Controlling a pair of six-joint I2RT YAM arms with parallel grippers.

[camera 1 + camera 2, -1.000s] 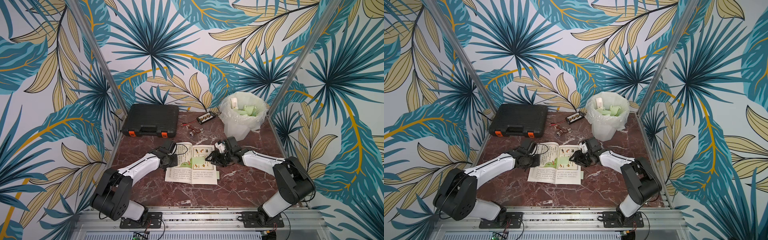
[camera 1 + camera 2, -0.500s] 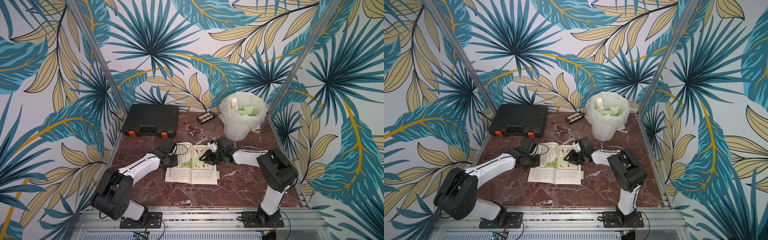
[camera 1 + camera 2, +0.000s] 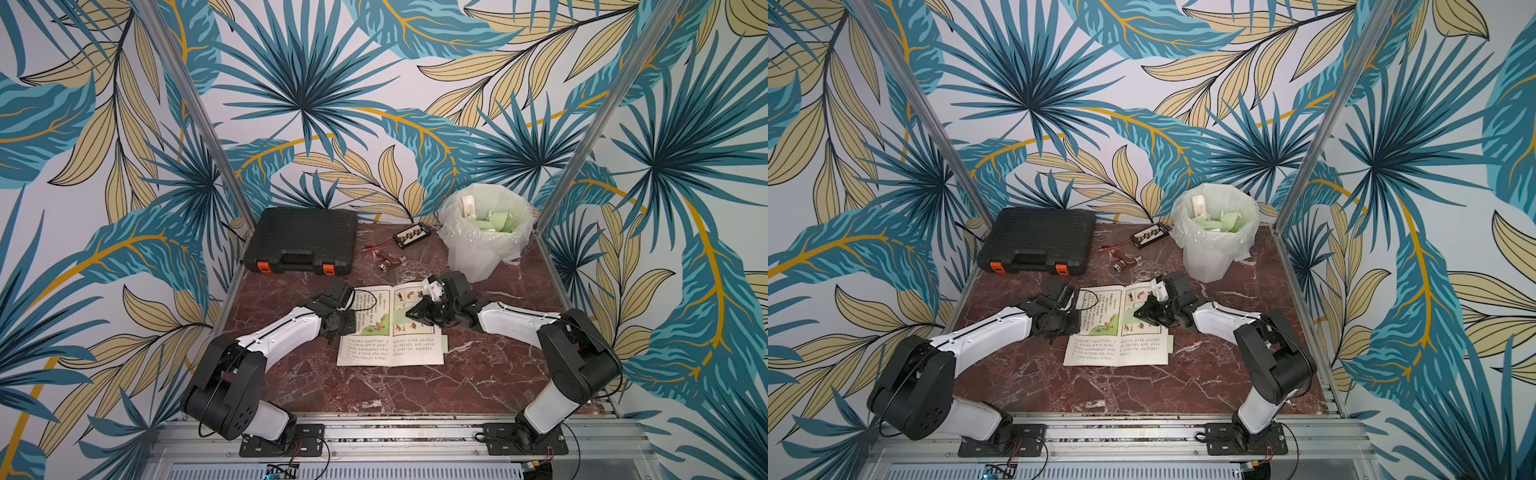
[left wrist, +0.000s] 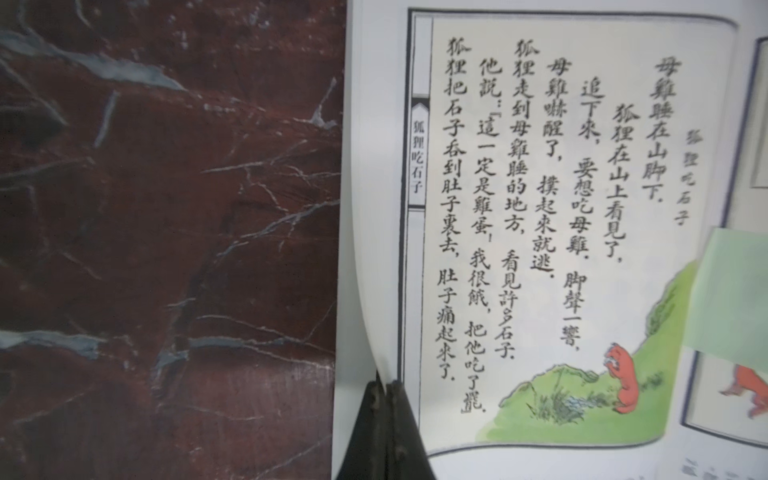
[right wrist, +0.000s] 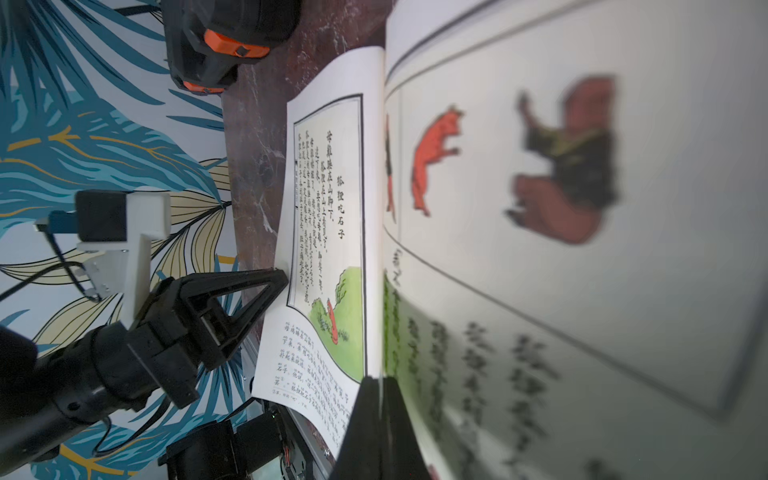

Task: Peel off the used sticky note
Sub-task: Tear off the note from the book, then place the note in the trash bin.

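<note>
An open picture book lies on the marble table. A pale green sticky note sits on it by the spine. My right gripper reaches in from the right, low over the right page. It is shut, with the thin edge of the sticky note between its jaws. My left gripper is shut on the outer edge of the book's left page, which curls up into the jaws. The left gripper's fingers also show in the right wrist view.
A white bin lined with a bag, holding green notes, stands at the back right. A black tool case lies at the back left. A small terminal board and a metal part lie between them. A green tab sticks out of the book's right edge.
My right gripper has moved left over the right page to the sticky note and gone from open to shut on it. The left gripper has stayed on the page edge.
</note>
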